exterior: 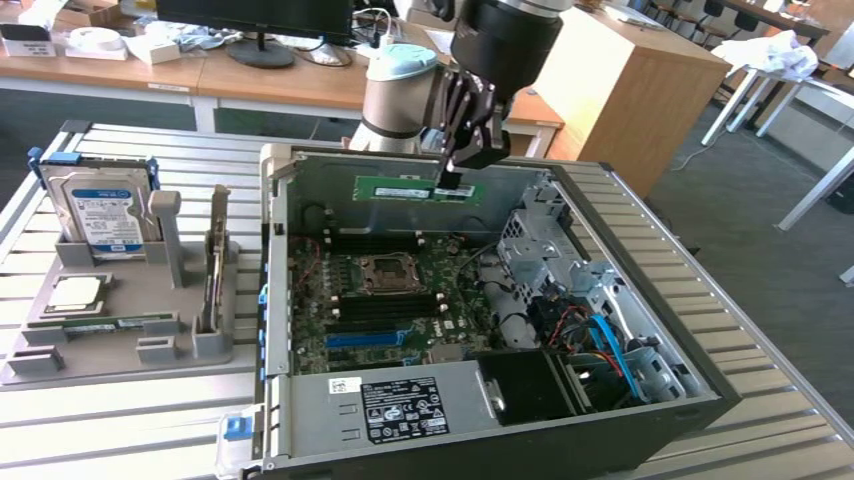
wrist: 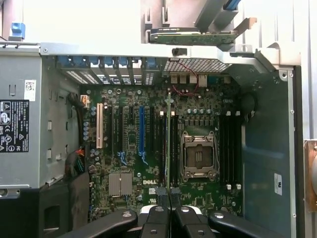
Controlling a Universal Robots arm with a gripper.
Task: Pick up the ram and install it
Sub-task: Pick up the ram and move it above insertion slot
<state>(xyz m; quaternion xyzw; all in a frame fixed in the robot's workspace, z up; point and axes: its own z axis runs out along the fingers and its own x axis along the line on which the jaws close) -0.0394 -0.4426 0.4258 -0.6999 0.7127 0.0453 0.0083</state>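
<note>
Ram (exterior: pixel 400 189) on edge between clamped fingers (wrist: pixel 159 210), long axis level above motherboard (exterior: pixel 387 305).

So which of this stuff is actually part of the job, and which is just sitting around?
Part of the job:
- ram
- gripper, shut on the ram
- open computer case, below the ram

Just lying about:
- hard drive
- processor chip
- grey holder under both
- monitor on the desk behind
</note>
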